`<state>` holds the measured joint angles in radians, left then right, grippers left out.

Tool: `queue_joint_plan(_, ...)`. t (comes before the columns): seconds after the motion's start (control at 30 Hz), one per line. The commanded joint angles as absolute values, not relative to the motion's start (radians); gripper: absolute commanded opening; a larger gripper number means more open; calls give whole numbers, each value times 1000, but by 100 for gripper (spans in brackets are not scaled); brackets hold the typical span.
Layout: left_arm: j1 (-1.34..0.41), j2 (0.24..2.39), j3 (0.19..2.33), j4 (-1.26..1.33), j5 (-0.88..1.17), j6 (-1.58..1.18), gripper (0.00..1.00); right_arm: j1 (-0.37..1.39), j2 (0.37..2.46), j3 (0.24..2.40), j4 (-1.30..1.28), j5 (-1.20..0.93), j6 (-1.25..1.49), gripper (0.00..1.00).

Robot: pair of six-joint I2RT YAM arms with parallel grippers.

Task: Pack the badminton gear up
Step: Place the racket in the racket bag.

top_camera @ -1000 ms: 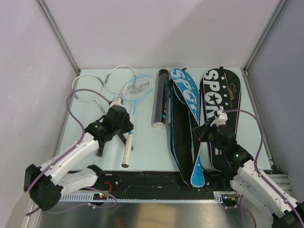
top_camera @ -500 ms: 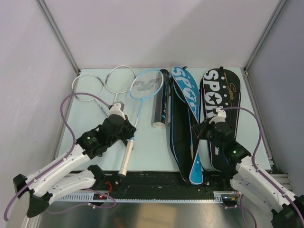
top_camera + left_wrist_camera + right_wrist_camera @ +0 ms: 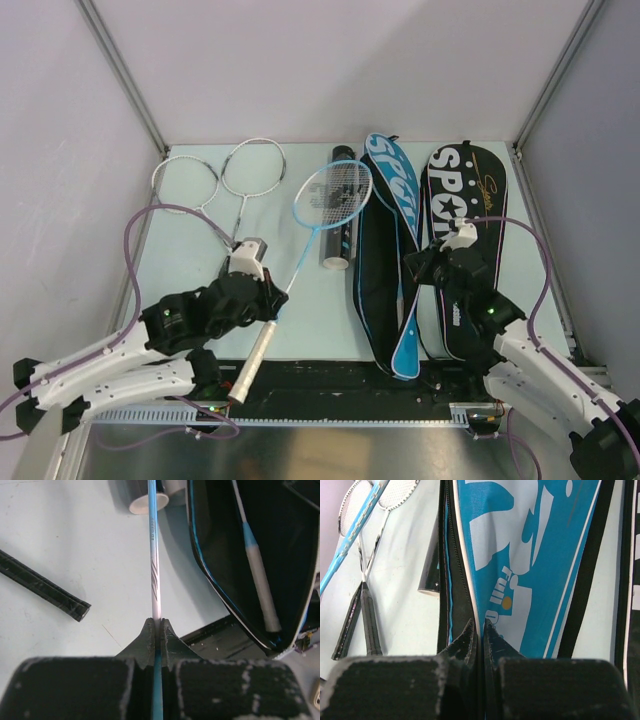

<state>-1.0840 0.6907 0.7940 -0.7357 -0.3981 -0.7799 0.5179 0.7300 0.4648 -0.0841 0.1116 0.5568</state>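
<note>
Rackets, two white ones (image 3: 250,167), lie at the far left of the worktop (image 3: 320,300) where they lay a second ago.

Left tool (image 3: 160,630): jaws pinched tight on the shaft of the blue racket (image 3: 333,192), just above its white grip. A second ago that head lay beside the white heads. It has since swung right and now sits over the black tube (image 3: 337,250), close to the mouth of the blue case (image 3: 378,290). The grip end has drawn back past the near edge of the worktop. Whether the head is lifted clear of the tube I cannot tell.

Blue case: open, with one racket already inside (image 3: 260,580), seen from the left wrist.

Right tool (image 3: 480,630): closed on the edge of the case's blue flap, holding it up; the case has shifted slightly left.

Black case (image 3: 470,200) at far right, flat and apparently unchanged.

Judgement: the racket is mid-transfer. It is lined up roughly with the opening but not yet in, and the head must clear the tube first.
</note>
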Motion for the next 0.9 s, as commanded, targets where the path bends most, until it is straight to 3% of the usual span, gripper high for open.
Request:
queue_joint_plan(0.0, -1181, 689, 870, -731, -477, -789, 0, 521, 739, 532, 27, 155, 576, 0)
queue_joint_plan(0.37, -1269, 848, 937, -799, -600, -829, 0, 541, 746, 552, 11, 166, 583, 0)
queue_joint_plan(0.87, -1332, 834, 952, -805, -595, -749, 0, 556, 749, 557, 15, 177, 593, 0)
